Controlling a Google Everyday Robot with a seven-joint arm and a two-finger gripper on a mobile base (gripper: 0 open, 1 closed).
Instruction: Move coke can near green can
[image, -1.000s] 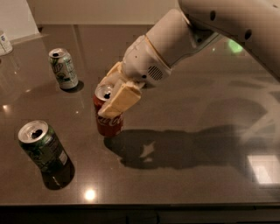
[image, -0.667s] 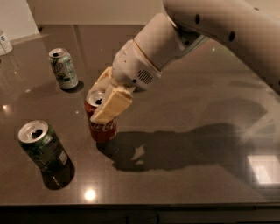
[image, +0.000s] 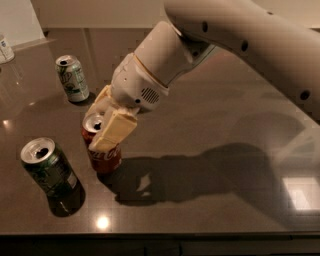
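Observation:
The red coke can (image: 104, 156) stands upright on the dark table, left of centre. My gripper (image: 100, 126) comes down from the upper right and is shut on the coke can, one cream finger (image: 113, 131) across its front and the other behind its silver top. The dark green can (image: 49, 169) stands upright at the front left, a short gap to the left of the coke can.
A paler silvery-white can with light green markings (image: 73, 78) stands at the back left. A white object (image: 5, 48) shows at the far left edge. The table's front edge (image: 160, 235) runs along the bottom. My arm's shadow lies on the tabletop to the right of the coke can.
My gripper has carried the coke can to the left and slightly toward the front, closer to the dark green can. The other two cans have not moved.

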